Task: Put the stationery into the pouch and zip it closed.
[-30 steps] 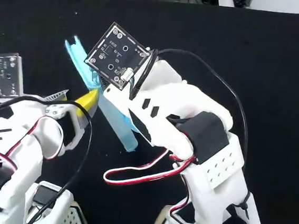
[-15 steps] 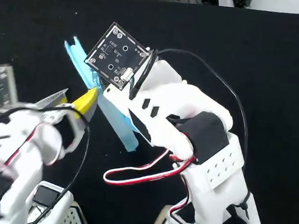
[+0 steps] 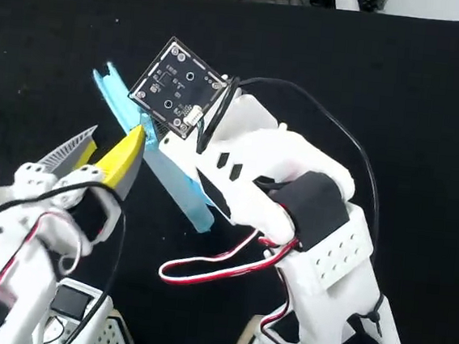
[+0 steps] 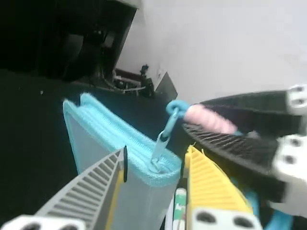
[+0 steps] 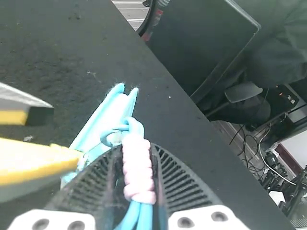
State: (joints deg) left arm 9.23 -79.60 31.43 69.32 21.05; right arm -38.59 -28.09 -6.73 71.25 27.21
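Observation:
A light blue pouch (image 3: 165,166) hangs in the air, slanting above the black table; in the left wrist view the pouch (image 4: 105,139) is zipped at the near end. Its zipper pull (image 4: 162,140) carries a blue loop and a pink braided cord (image 5: 138,167). My right gripper (image 5: 136,151) is shut on that cord, its black fingers (image 4: 225,143) level with the pouch's top. My left gripper (image 4: 154,153) is open, its grey and yellow fingers (image 3: 121,157) straddling the pouch's end without touching. A white-and-green pen (image 4: 178,206) shows beside the pouch, low between the fingers.
The right arm (image 3: 292,202) and its camera board (image 3: 177,86) hang over the pouch's middle. Black table (image 3: 399,99) stretches open to the right and far side. Beyond the table's edge are dark furniture and cables (image 5: 268,143).
My left gripper has lifted and tilted up towards the pouch's end, and its fingers stand as far apart as before. The right arm and pouch have barely shifted.

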